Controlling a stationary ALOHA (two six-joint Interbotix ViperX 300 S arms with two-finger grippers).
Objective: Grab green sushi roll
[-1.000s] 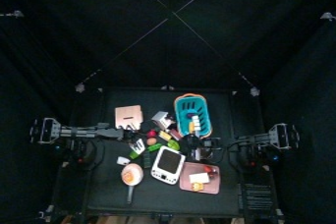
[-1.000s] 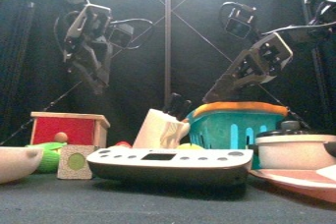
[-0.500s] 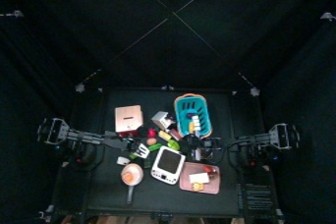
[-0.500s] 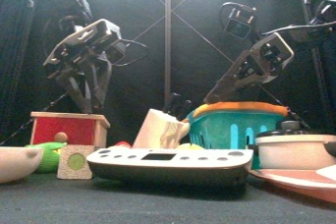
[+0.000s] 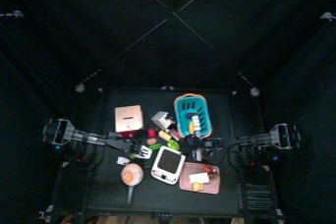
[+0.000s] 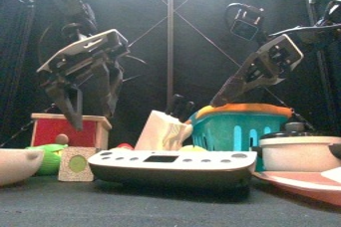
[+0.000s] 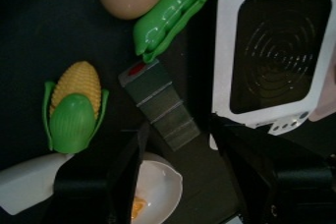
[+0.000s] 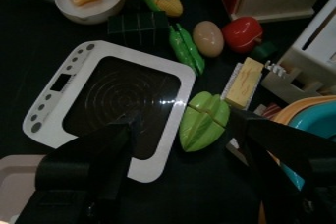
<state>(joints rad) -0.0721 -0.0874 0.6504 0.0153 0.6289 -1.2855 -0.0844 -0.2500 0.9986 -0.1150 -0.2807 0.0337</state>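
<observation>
Left gripper (image 7: 178, 154) dropped lower, jaws wider, over green sushi roll (image 7: 163, 111)

Both arms were black throughout — slim jointed links with boxy housings at the joints and loops of thin black cable arching off them. The left gripper (image 6: 83, 100) ended in two long, flat black jaws tapering to blunt tips, carried on a blocky wrist whose edges caught grey highlights. The right gripper (image 6: 220, 97) was built alike — a chunky angular body with pale glints along its edges. From the wrist cameras the jaws appeared as broad, matte black slabs.
</observation>
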